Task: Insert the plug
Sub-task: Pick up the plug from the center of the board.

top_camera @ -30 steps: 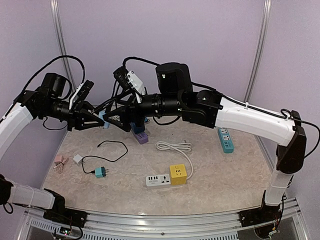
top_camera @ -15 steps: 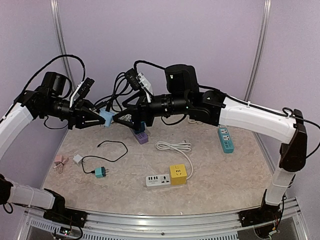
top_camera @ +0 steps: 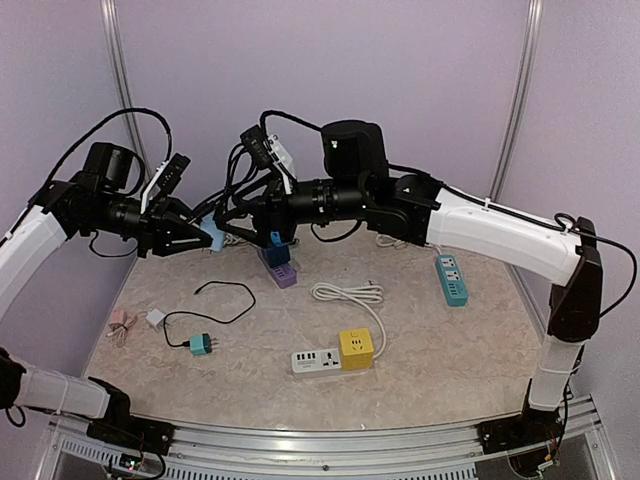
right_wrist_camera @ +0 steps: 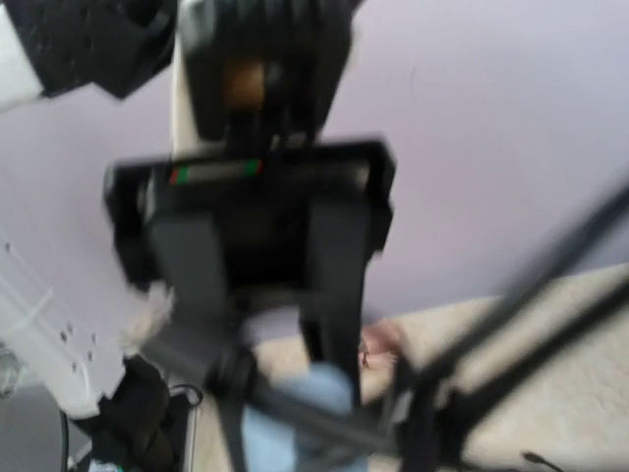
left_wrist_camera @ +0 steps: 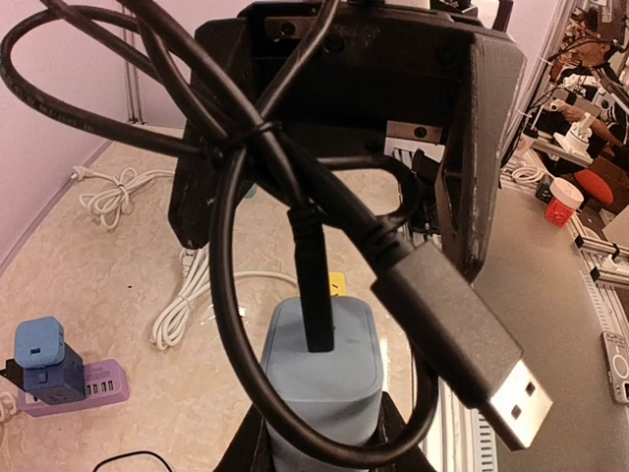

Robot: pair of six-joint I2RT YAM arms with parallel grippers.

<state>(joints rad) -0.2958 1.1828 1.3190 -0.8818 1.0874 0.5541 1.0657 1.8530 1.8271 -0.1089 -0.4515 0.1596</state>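
Observation:
My left gripper (top_camera: 205, 238) is shut on a light blue adapter (top_camera: 213, 236), held in the air at the back left. In the left wrist view the adapter (left_wrist_camera: 322, 379) stands upright between my fingers, with a black plug (left_wrist_camera: 316, 295) seated in its top face. A looped black cable (left_wrist_camera: 231, 295) hangs around it, with a free USB plug (left_wrist_camera: 462, 339) on the right. My right gripper (top_camera: 238, 216) hovers just above the adapter, jaws spread wide around the cable. The right wrist view is blurred and shows the left gripper holding the adapter (right_wrist_camera: 295, 413).
A purple strip (top_camera: 281, 272) with blue adapters stands below the right wrist. On the table lie a white coiled cord (top_camera: 348, 292), a yellow cube socket (top_camera: 356, 347), a white power strip (top_camera: 315, 360), a teal strip (top_camera: 452, 279) and a teal plug (top_camera: 201, 344).
My right gripper has stayed close to the light blue adapter, and its wrist has turned. My left arm has held still with the adapter.

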